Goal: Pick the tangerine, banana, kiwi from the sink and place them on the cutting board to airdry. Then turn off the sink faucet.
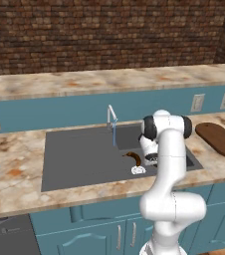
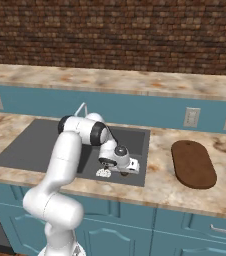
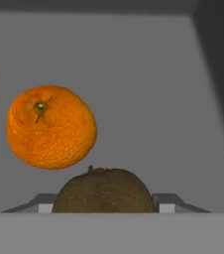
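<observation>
Two jaws flank the olive-brown oval kiwi [image 3: 103, 191], its long axis spanning them; whether they grip is unclear.

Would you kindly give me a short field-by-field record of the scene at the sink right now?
pincer: down in the sink, fingers either side of the kiwi; grip not confirmed
tangerine: on the sink floor, beside the kiwi
banana: in the sink, near the drain
cutting board: on the counter, bare
sink faucet: running
</observation>
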Controlling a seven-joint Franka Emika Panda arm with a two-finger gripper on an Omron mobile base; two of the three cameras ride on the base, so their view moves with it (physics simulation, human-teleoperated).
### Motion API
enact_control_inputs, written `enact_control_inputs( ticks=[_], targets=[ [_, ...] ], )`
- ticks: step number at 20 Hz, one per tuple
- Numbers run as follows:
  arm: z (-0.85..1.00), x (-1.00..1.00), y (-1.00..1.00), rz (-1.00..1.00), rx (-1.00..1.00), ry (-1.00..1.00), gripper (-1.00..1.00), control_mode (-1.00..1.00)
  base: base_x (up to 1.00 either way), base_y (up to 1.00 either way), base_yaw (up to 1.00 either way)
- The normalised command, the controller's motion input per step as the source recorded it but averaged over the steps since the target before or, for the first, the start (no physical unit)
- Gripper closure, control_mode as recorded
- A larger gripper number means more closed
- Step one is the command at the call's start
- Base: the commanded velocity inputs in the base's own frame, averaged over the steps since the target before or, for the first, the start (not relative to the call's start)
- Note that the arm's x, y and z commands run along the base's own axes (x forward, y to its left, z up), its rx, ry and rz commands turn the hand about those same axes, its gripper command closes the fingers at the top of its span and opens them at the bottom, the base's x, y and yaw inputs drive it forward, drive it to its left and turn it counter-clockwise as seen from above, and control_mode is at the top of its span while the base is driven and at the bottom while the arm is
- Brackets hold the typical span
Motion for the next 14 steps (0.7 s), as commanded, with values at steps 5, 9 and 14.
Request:
enact_control_inputs(
  ticks=[5, 9, 14],
  targets=[
    [0.49, 0.0, 0.0, 0.0, 0.02, 0.0, 1.0, -1.0, 0.0, 0.0, 0.0],
    [0.57, 0.0, 0.0, 0.0, 0.0, 0.01, 1.0, -1.0, 0.0, 0.0, 0.0],
    [0.67, 0.0, -0.01, 0.0, 0.03, 0.05, 1.0, -1.0, 0.0, 0.0, 0.0]
  ],
)
